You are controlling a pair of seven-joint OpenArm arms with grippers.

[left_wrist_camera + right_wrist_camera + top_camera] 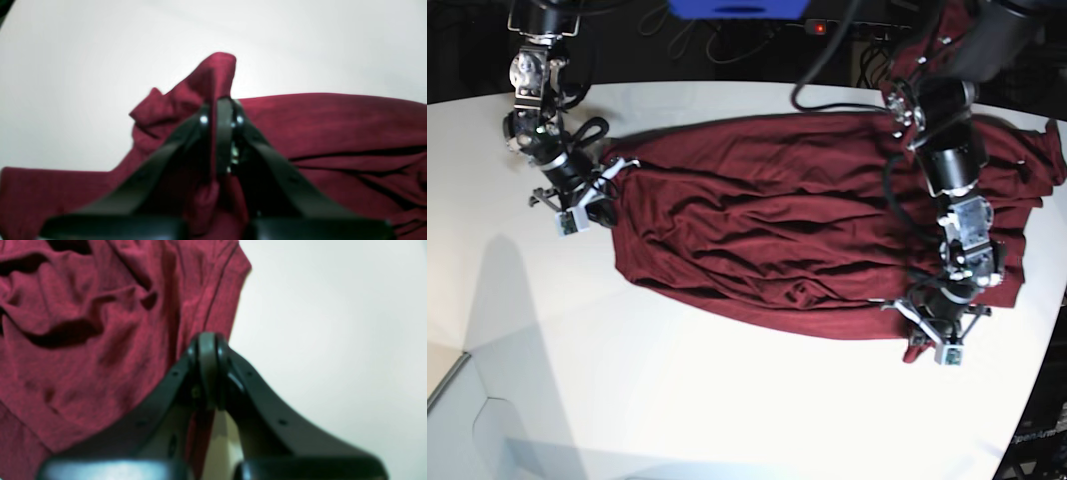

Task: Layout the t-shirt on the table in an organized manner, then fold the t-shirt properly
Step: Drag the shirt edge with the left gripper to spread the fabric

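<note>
Up close in the left wrist view, the left gripper has its black fingers pressed together on a bunched fold of the t-shirt. A peak of maroon cloth stands up just past the fingertips, and more cloth hangs down between the finger bases. The rest of the garment spreads to the right in long creases and reaches out to the lower left as a flat strip. Behind it lies the bare white table.

Next, the right wrist view shows the right gripper with its fingers closed tight at the hemmed edge of the t-shirt. A thin strip of cloth runs down between the finger bases, so it seems pinched there, though blur makes the exact hold hard to judge. The wrinkled fabric fills the left half; the white table fills the right.

Finally, the base view shows the t-shirt stretched lengthwise across the table, heavily creased, spanning between the two arms. The right gripper sits at the cloth's end on the picture's left, and the left gripper sits at the near edge on the picture's right. Past that arm, more cloth lies bunched toward the table's edge.
</note>
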